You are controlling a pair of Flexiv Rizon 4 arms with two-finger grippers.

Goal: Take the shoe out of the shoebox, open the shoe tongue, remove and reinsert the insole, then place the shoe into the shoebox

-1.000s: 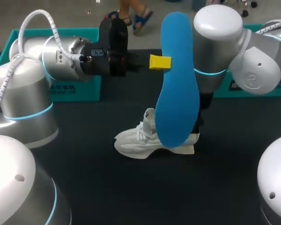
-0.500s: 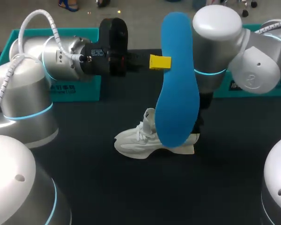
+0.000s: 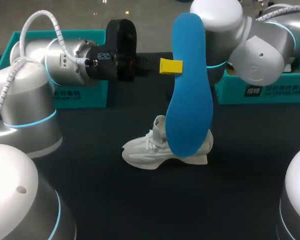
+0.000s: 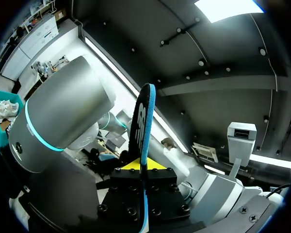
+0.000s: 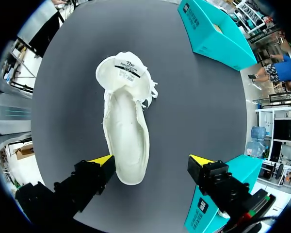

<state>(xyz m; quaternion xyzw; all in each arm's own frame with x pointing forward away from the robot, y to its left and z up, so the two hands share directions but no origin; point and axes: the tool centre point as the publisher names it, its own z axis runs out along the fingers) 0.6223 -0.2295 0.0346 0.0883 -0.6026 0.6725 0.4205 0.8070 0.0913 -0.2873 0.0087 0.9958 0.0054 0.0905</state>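
One change against the frames a second and half a second back: right arm (image 3: 240, 35) has lifted and swung left toward the far middle of the dark table (image 3: 115, 200). Its grey body no longer stands behind the heel of the white fabric lace-up sneaker (image 3: 160, 147), and more of the teal cardboard box (image 3: 260, 90) at the far right edge shows. The left arm (image 3: 65, 62), blue foam insole (image 3: 190, 90) and sneaker are unchanged in place.

State of left gripper (image 4: 143, 167): clamped on the insole, which stands upright above the sneaker, off the table. Head view shows one yellow tip only; the other finger is hidden behind the insole. Left wrist view shows the insole edge-on between both fingers, and part of the table.

State of right gripper (image 5: 152, 162): fingers spread wide, holding nothing, over the sneaker's heel end. Only the right wrist view looks down into the sneaker: pale inside, tongue folded open toward the toe.

Sneaker sits mid-table on its sole, toe toward the left edge. The second teal cardboard box (image 3: 80, 95) is at the far left corner, partly covered by the left arm; its inside cannot be seen.
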